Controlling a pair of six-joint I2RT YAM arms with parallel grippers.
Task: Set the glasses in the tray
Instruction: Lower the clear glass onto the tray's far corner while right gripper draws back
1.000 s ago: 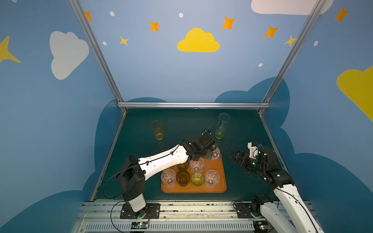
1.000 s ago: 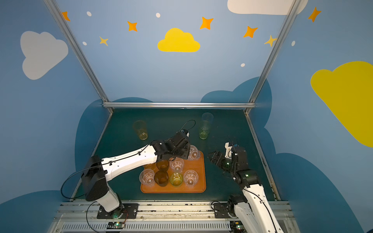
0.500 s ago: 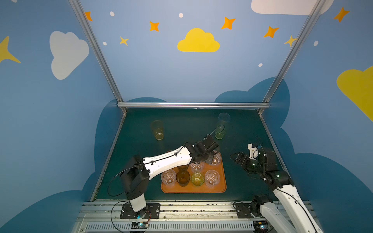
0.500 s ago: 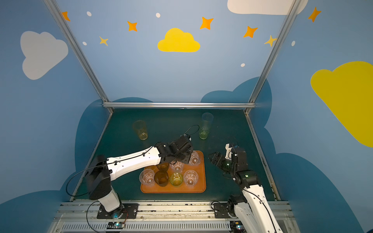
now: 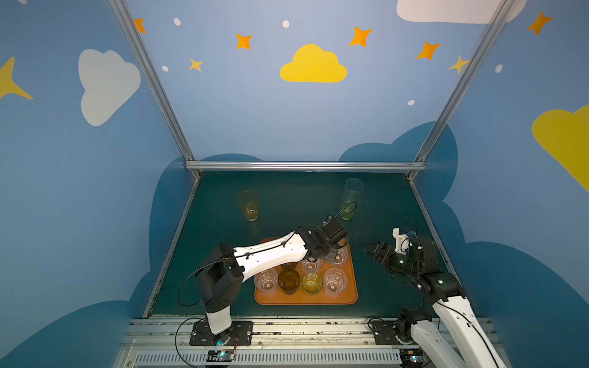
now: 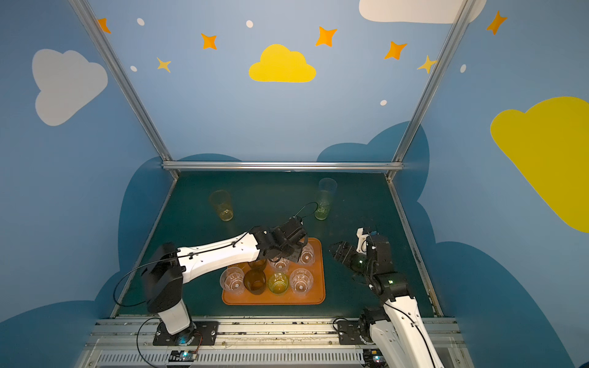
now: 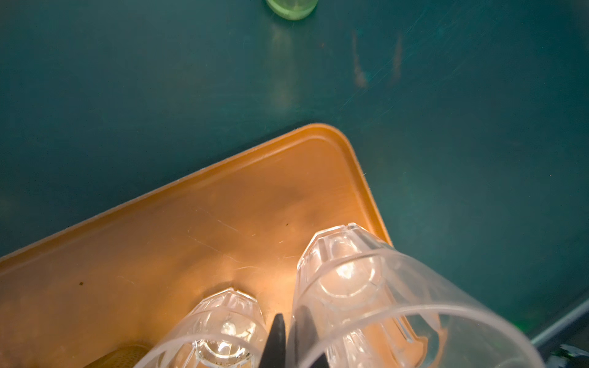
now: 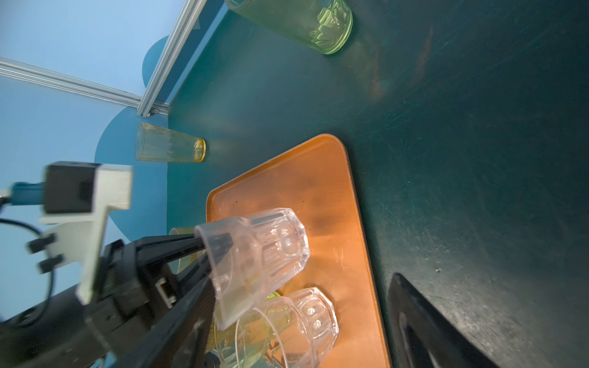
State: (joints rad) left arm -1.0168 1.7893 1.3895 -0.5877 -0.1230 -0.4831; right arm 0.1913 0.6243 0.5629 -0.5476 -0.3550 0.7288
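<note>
The orange-brown tray [image 5: 306, 301] [image 6: 274, 301] lies at the front middle of the table. My left gripper [image 5: 331, 254] [image 7: 290, 318] is shut on the rim of a clear faceted glass [image 5: 340, 255] [image 7: 344, 270] [image 8: 264, 251], one finger inside and one outside. That glass hangs tilted, low over the tray's far right corner. Several glasses stand in the tray: clear [image 5: 266, 282], dark brown [image 5: 289, 282], yellow-green [image 5: 312, 283], clear [image 5: 334, 282] and, behind them, another clear one [image 5: 311, 264]. My right gripper [image 5: 369, 248] [image 6: 333, 248] stands open and empty to the right of the tray.
A tall amber glass [image 5: 248, 205] [image 8: 169, 143] stands on the green table at the back left. A tall green glass [image 5: 349, 208] [image 8: 302, 25] stands at the back right. Blue walls with metal posts [image 5: 178, 127] close in the table.
My left gripper has carried the clear glass forward and down toward the tray's far right corner. The right arm has not moved.
</note>
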